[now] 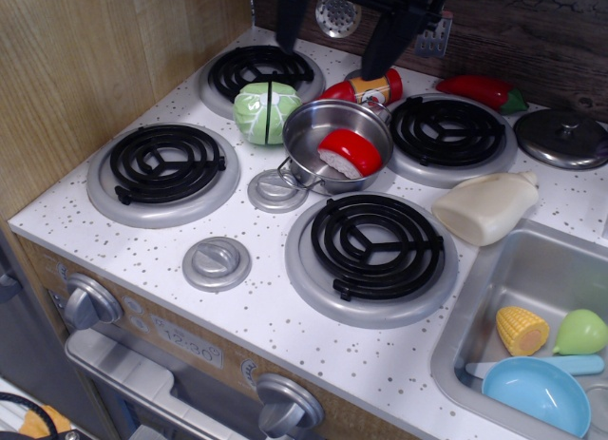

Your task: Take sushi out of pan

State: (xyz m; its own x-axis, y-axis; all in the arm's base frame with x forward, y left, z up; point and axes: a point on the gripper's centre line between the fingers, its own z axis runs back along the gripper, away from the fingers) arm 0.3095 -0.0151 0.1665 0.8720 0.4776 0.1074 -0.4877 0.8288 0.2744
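The sushi (350, 153), with a glossy red top over a white base, lies tilted inside the pan (306, 124). The pan is a small shiny steel pot standing between the burners at the middle of the stove top, with its wire loop handle (291, 177) pointing to the front left. My gripper (336, 29) is at the top edge of the frame, above and behind the pan. Its two black fingers (383, 39) are spread wide and hold nothing. Its upper part is cut off by the frame.
A green toy vegetable (265, 112) sits just left of the pan. A red-and-yellow bottle (376, 86) lies behind it, with a red pepper (480, 90) and a grey lid (562, 136) further right. A cream bottle (484, 207) lies by the sink (494, 297), which holds toys.
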